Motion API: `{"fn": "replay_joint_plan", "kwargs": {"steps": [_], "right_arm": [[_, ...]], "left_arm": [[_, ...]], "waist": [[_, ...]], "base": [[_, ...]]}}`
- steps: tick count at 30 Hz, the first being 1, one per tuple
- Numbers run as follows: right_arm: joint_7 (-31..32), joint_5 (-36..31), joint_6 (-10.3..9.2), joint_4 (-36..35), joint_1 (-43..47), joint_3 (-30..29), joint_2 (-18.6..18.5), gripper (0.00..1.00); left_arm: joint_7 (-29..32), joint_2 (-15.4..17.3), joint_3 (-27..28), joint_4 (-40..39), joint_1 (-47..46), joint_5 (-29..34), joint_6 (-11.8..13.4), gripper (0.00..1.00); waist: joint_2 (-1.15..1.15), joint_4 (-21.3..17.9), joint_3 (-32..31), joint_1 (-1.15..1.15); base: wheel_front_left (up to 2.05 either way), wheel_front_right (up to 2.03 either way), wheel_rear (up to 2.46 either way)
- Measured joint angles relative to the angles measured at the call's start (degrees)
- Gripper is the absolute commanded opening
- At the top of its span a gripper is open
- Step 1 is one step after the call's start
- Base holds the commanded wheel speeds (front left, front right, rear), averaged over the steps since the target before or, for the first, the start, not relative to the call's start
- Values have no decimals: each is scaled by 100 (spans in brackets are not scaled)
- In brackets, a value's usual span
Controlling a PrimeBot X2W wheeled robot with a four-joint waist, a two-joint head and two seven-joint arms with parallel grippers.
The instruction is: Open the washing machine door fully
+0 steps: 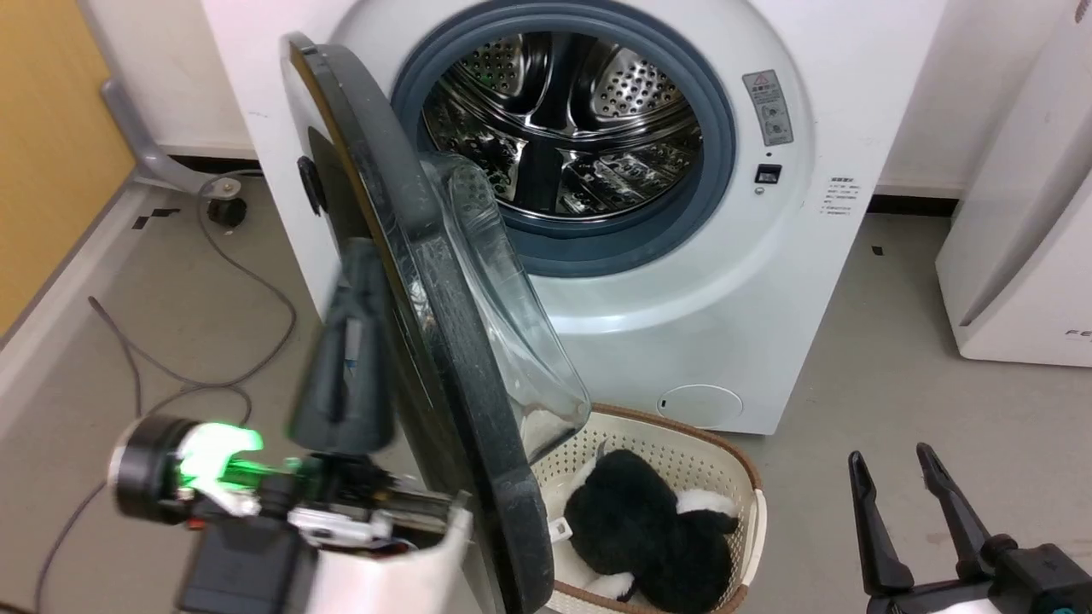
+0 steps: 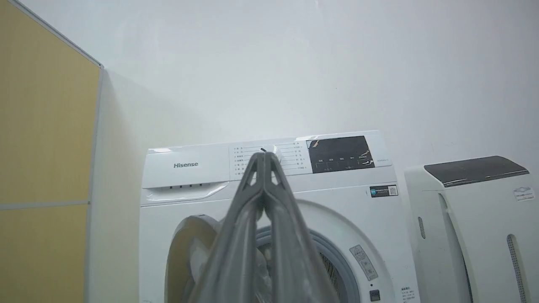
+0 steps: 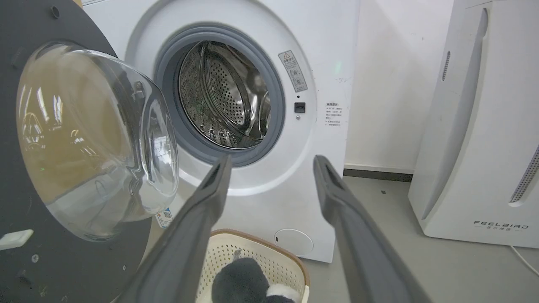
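Beside the perforated steel drum [image 1: 563,128], a round door [image 1: 444,341] bulges, seemingly glass.

Black door [image 1: 448,358]; white machine [image 1: 725,298]; cream basket [image 1: 682,469]

The room is bright, with soft, even light and only faint shadows. In the head view the left gripper [image 1: 358,264] looks smeared and blurry. The washing machine door [image 3: 84,139] has yellow and white shine on its glass. The steel drum [image 1: 563,128] glints. The right gripper [image 3: 271,162] looks fuzzy up close.
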Motion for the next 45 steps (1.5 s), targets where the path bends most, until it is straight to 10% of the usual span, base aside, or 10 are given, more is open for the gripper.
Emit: {"fn": "replay_joint_plan", "kwargs": {"steps": [23,45], "right_arm": [[0,107,0,47,31,3,1,100],[0,115,0,116,30,-42,2,100]], "left_arm": [[0,218,-2095,642,439,73,-494,0],[0,166,-2119,2312,672,-299,-280,0]], "waist": [[0,311,-3,0],[0,409,212,1]], "base": [[0,0,0],[0,0,0]]}}
